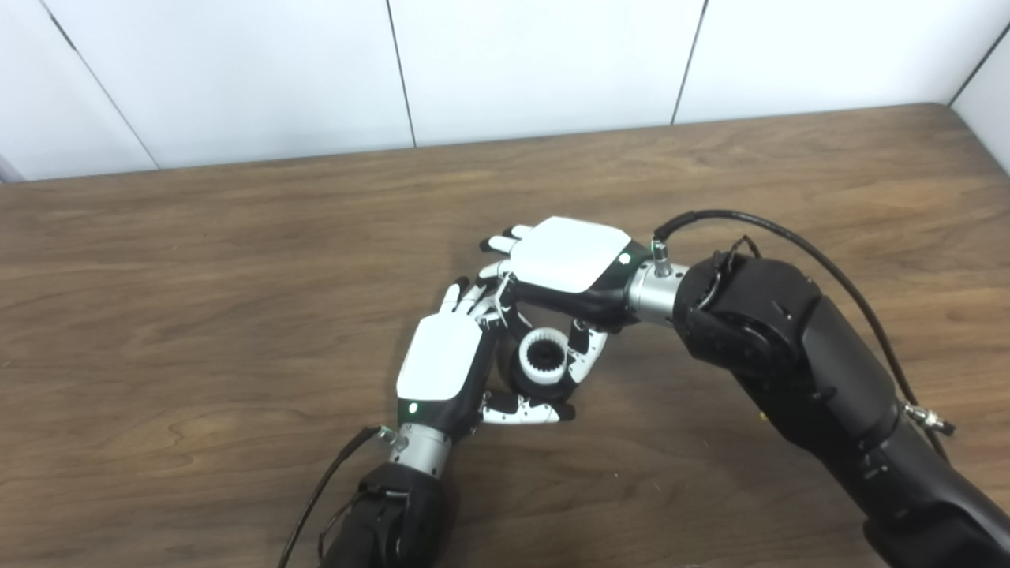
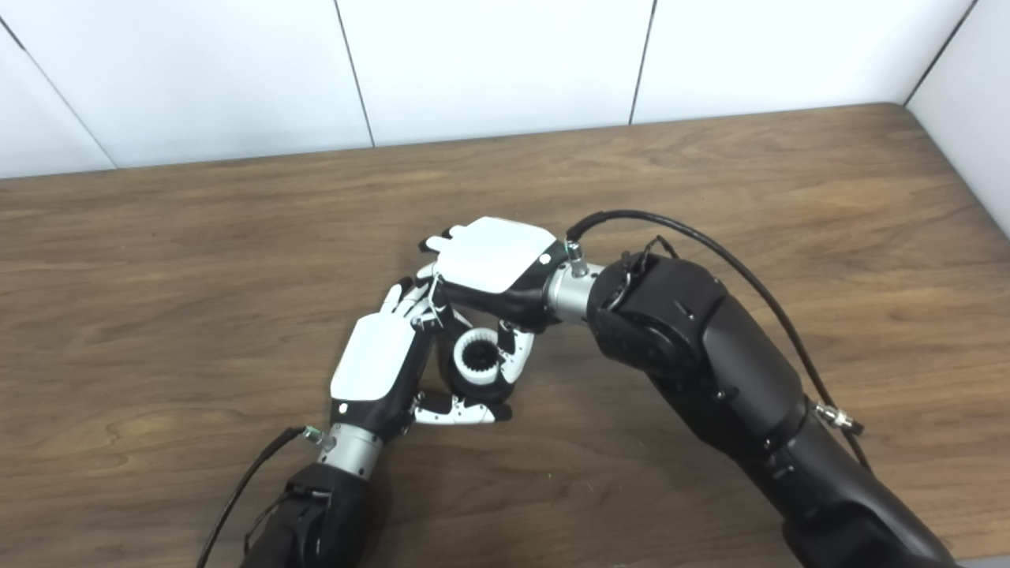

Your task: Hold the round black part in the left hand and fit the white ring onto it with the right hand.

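The toothed white plastic ring (image 1: 544, 352) sits atop the round black part (image 1: 552, 385), cupped by the left hand (image 1: 442, 364) — the right hand (image 1: 564, 264) pinches it. Looks light, rigid, slippery; best gripped by the rim.

Twin head cameras, steep downward view over one table (image 1: 237, 276).

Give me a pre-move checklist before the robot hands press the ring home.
1. White toothed plastic ring on top of the round black part: ok.
2. Ring fully seated: cannot tell.
3. Left robot hand around the black part: ok, thumb curls beneath it.
4. Right robot hand over the ring: ok, fingers at its side.
5. Right grip actually on the ring: cannot tell.
6. Brown wooden table near the work bare: ok.
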Robot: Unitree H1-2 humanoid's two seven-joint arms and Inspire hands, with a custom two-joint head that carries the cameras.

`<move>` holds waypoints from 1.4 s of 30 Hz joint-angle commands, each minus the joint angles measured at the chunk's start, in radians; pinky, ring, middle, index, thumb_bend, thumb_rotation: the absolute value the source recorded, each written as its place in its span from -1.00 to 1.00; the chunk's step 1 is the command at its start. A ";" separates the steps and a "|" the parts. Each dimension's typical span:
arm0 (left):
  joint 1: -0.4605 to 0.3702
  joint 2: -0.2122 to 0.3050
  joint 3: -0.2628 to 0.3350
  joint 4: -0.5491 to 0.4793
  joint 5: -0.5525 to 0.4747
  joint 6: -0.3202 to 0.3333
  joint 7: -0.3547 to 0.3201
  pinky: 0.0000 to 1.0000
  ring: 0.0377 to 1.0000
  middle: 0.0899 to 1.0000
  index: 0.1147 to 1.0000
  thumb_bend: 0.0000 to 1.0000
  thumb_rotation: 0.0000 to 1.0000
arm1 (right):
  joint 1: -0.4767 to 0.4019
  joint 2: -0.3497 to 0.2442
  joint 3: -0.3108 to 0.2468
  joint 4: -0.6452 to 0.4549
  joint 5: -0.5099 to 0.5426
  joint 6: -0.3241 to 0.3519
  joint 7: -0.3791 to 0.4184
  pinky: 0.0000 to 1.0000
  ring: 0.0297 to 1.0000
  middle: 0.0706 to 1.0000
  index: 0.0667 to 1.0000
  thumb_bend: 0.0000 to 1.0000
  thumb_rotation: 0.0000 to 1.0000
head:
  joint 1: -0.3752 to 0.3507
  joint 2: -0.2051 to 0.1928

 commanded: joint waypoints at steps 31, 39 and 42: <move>0.038 -0.012 -0.028 0.044 0.013 0.006 0.011 1.00 0.84 0.62 -0.17 0.05 -0.89 | -0.023 -0.021 -0.028 -0.041 -0.049 -0.018 -0.017 1.00 1.00 0.99 0.58 1.00 -0.32 | -0.005 -0.001; 0.032 -0.008 -0.027 0.055 0.011 -0.003 0.016 1.00 0.86 0.62 -0.16 0.05 -0.89 | -0.048 -0.043 -0.067 -0.062 -0.034 0.009 0.048 1.00 1.00 1.00 0.81 1.00 -0.23 | -0.011 -0.013; 0.031 -0.006 -0.026 0.061 0.013 -0.005 0.018 1.00 0.86 0.62 -0.16 0.05 -0.89 | -0.055 -0.048 -0.082 -0.070 -0.035 0.024 0.073 1.00 1.00 1.00 0.86 1.00 -0.24 | -0.012 -0.016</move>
